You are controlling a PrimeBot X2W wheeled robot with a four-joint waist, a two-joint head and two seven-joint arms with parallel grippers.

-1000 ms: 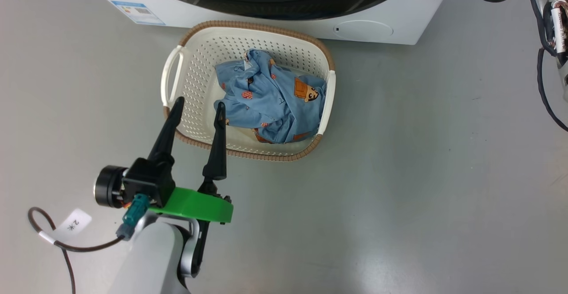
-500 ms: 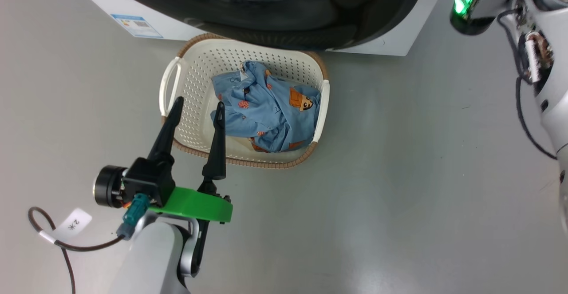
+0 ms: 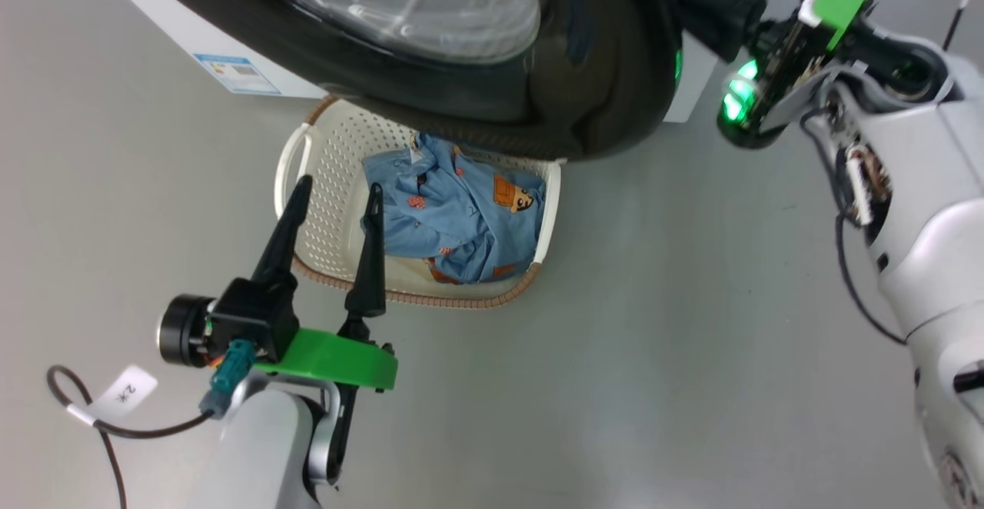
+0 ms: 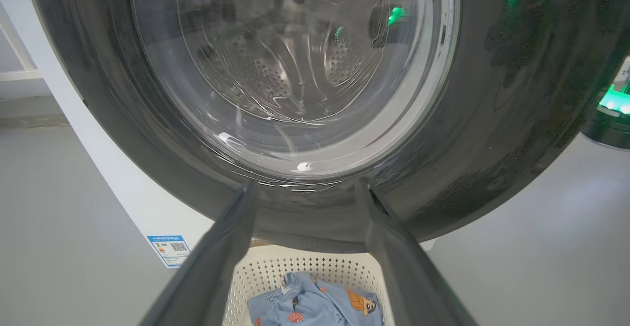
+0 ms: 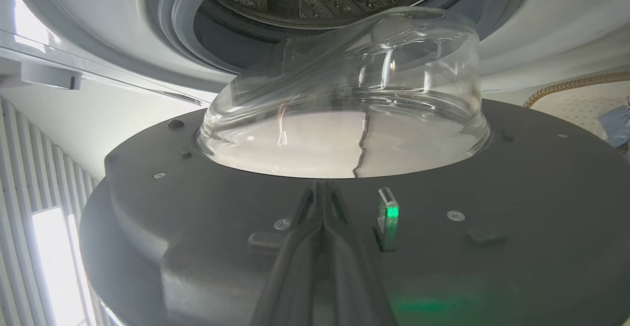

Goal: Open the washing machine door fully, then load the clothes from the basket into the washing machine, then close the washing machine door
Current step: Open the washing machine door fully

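- Your right hand [image 5: 322, 184], clenched empty, tips on the inner face of the round glossy black washing machine door [image 3: 600, 71], part-open over the cream perforated plastic basket [image 3: 430, 299]: likely levering it wider
- Your left hand [image 3: 339, 184] spread, poised for the light blue printed clothes [image 3: 453, 217] inside

One washing machine [image 4: 128, 203], one door [image 3: 600, 55], one basket [image 3: 330, 186], one clothes bundle [image 3: 453, 224].

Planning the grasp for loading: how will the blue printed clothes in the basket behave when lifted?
Probably floppy: the clothes lie crumpled in soft folds, so they would likely drape from a pinch. Likely light for their bulk: a small, thin-looking bundle. Trailing fabric might catch on the basket rim.
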